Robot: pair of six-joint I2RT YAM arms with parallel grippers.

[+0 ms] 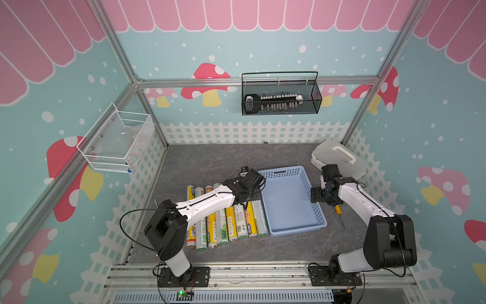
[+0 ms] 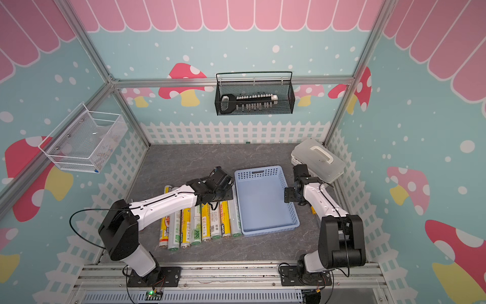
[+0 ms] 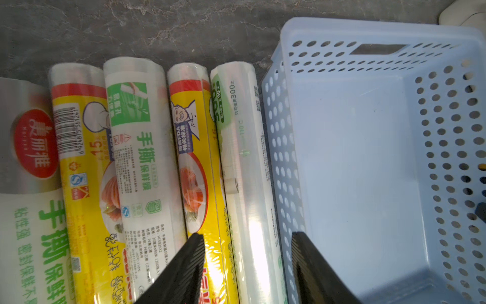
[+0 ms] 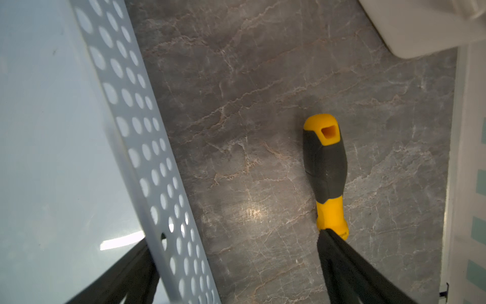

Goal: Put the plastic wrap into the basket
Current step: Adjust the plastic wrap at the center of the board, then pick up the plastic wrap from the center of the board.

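While my right tool hangs with fingers wide apart over a wall of the basket, my left tool sits over the plastic wrap on the table beside it; it squeezes nothing.

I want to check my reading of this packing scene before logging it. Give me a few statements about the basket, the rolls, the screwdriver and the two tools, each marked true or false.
1. The basket holds no plastic wrap. True.
2. The plastic wrap lies side by side on the table, beside the basket. True.
3. The screwdriver lies inside the basket. False: it lies on the table outside the basket, on the side away from the plastic wrap.
4. The right tool grips a roll. False: it is open, its fingers astride the basket's wall.
5. The left tool is over the plastic wrap nearest the basket. True.
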